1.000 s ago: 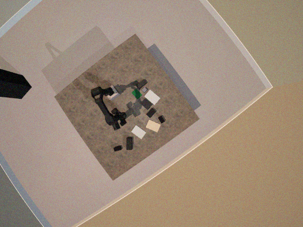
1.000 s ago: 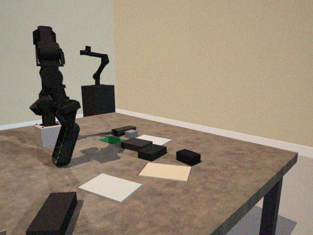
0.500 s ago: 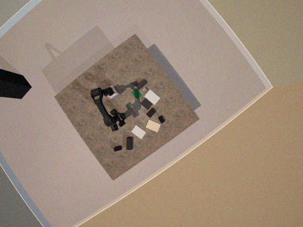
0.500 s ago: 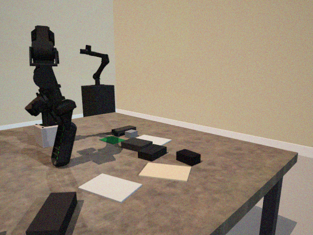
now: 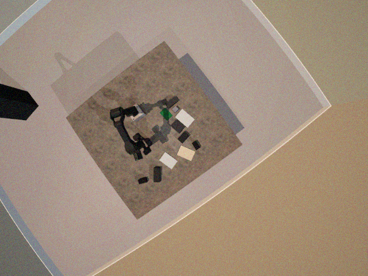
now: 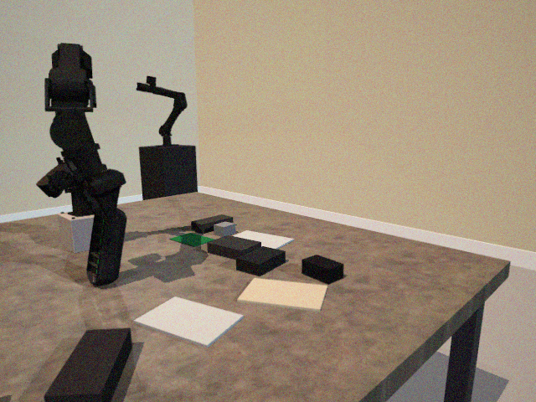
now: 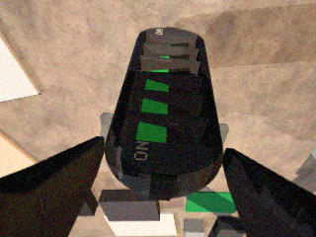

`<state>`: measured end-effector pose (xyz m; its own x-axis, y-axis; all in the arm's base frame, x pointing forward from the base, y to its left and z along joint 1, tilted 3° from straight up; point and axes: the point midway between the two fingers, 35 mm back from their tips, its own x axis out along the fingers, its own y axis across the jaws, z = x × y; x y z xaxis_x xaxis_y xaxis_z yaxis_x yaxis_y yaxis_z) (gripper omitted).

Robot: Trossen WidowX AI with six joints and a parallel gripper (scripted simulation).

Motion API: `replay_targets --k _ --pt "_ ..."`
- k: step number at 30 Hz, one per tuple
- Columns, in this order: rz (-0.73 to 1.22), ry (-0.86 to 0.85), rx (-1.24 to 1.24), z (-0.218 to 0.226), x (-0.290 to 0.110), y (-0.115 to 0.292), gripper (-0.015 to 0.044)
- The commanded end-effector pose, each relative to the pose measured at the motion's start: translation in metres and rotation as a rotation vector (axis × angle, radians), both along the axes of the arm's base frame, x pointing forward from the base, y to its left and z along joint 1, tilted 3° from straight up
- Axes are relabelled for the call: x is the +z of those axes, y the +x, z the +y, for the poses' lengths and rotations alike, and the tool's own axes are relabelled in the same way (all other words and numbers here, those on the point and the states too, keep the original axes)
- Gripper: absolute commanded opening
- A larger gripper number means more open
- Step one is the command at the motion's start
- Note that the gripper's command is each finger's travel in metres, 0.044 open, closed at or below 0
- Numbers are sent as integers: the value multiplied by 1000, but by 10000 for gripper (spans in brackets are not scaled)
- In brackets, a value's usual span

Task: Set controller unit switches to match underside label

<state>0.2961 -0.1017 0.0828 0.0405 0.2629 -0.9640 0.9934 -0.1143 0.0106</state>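
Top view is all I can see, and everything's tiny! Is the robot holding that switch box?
Observer: Yes. In the wrist view the gripper has the controller unit between its fingers.
Operator: Is it lying flat?
Observer: No. The exterior view shows it standing steeply on end, its lower end down by the bench.
Operator: Any green switches?
Observer: The wrist view shows three big green patches nearest the ON mark. The farther switches are hard to read.

Black jointed arm (image 6: 73,142), dark tapered fingers
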Motion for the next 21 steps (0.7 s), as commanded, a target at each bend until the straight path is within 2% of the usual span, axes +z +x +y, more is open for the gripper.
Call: replay_targets --k 1,21 --pt "7 -18 2 -6 -3 0 336" --pt "12 -64 2 -21 -3 -2 336"
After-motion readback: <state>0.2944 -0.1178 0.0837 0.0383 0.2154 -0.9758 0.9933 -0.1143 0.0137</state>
